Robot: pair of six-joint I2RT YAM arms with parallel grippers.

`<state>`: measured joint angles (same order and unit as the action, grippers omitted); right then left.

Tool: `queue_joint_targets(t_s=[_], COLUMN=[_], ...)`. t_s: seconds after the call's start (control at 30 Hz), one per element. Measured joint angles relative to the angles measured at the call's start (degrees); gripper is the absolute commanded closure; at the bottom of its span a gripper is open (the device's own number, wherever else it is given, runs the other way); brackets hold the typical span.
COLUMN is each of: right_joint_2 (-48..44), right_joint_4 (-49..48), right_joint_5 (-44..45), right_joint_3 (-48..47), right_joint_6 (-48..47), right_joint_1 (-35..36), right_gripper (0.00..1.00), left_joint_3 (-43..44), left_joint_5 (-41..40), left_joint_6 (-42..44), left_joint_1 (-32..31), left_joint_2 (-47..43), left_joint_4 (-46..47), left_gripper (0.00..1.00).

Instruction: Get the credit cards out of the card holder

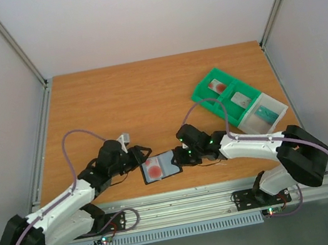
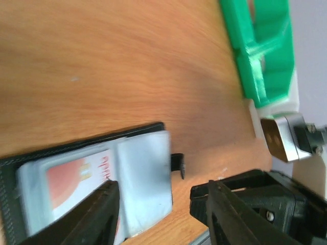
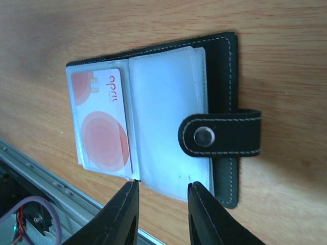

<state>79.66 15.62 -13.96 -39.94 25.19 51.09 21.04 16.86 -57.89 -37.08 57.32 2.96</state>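
The card holder (image 1: 160,167) lies open on the table near the front edge, between my two grippers. In the right wrist view the card holder (image 3: 222,61) shows a pale credit card (image 3: 99,122) with round red marks in its left clear sleeve; the right sleeve looks empty and the snap strap (image 3: 219,133) lies over it. My right gripper (image 3: 163,184) is open, its tips at the near edge of the sleeves. My left gripper (image 2: 161,191) is open, one finger (image 2: 97,214) over the holder's (image 2: 148,127) card side. In the top view the left gripper (image 1: 143,156) and right gripper (image 1: 179,156) flank the holder.
A green compartmented tray (image 1: 201,98) with a white end section (image 1: 254,124) stands at the back right, holding a pale red-marked card (image 1: 216,86) and a teal-green card (image 1: 268,113). The tray also shows in the left wrist view (image 2: 260,51). The metal front rail (image 1: 185,204) runs close by.
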Motion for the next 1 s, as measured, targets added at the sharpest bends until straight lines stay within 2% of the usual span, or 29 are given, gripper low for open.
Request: queue_joint_targets(t_s=[0.1, 0.23, 0.47, 0.73, 1.0], right_joint_2=[2.6, 7.0, 12.3, 17.0, 19.5], right_joint_4=[-2.0, -4.9, -8.9, -11.0, -12.0], right_joint_5=[-1.2, -2.8, -5.2, -6.9, -8.0], right_joint_3=[-0.4, -2.6, -5.7, -7.4, -7.6], right_joint_6=[0.4, 1.0, 1.8, 2.0, 2.2], right_joint_1=[0.1, 0.2, 0.2, 0.2, 0.2], right_gripper=[0.72, 0.73, 0.75, 0.79, 0.83], left_joint_3=[-0.3, -2.1, -6.0, -6.2, -5.6], left_joint_5=[-1.7, -2.1, -0.4, 2.1, 4.1], left_joint_6=[1.9, 2.4, 2.3, 3.1, 3.4], left_joint_1=[1.3, 2.3, 3.0, 3.0, 3.1], left_joint_2=[-3.2, -3.5, -0.7, 4.2, 4.2], left_joint_4=[-7.0, -10.6, -10.8, -7.1, -6.6], left_gripper=[0.80, 0.98, 1.00, 0.99, 0.98])
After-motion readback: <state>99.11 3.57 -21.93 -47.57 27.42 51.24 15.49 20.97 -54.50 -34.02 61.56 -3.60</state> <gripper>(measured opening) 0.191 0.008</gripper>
